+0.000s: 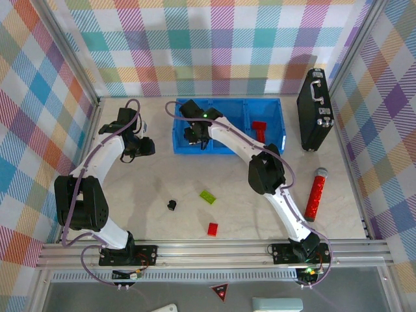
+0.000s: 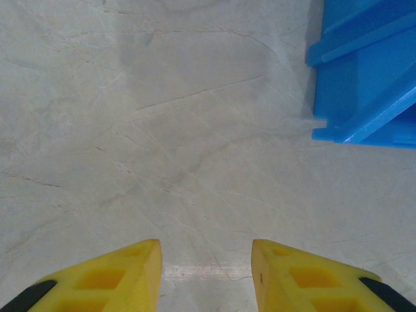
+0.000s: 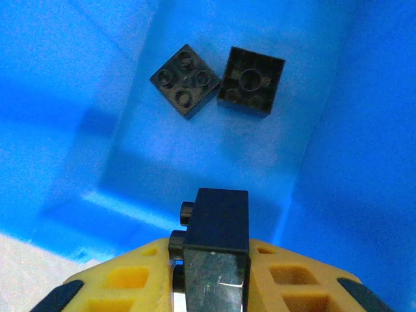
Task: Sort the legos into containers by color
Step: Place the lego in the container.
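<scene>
Over the left compartment of the blue tray (image 3: 78, 78), right fingers (image 3: 123, 279) were clamped on a black brick (image 3: 216, 237) above two black bricks (image 3: 185, 81); a low release clear of the walls looked best; left fingers (image 2: 110, 276) stood apart, empty

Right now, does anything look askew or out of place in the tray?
Only a small oddity: inside the blue plastic tray, one black square studded brick lies upside down, hollow side up, beside a studs-up black brick. Nothing looks spilled or damaged.

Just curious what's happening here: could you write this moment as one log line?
right gripper: shut on black brick over blue tray | compartment below: two black bricks | left gripper: open, empty, over table
</scene>
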